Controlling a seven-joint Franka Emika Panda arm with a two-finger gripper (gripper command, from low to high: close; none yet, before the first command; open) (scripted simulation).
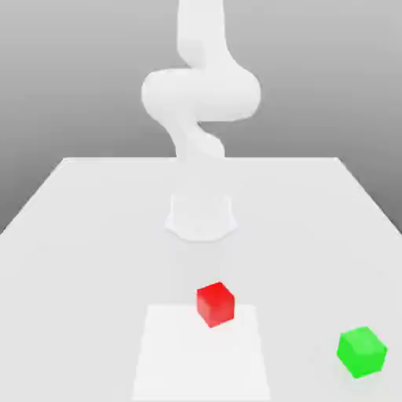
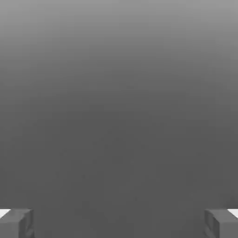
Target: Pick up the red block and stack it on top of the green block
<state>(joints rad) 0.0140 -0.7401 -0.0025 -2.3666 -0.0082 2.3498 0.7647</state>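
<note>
The red block (image 1: 215,304) sits on the pale surface (image 1: 94,235) near the front middle, at the far edge of a lighter square patch (image 1: 200,353); the green block (image 1: 362,352) lies well apart, nearer and toward the exterior view's right. The pincer (image 2: 119,223) stands wide apart, holding nothing, its fingertips (image 2: 16,222) at the hand view's edges. Being a cube, the red block has no long axis; it sits turned, one corner toward the camera. A descent not squared to its faces could pinch the corners and twist or push it away.
</note>
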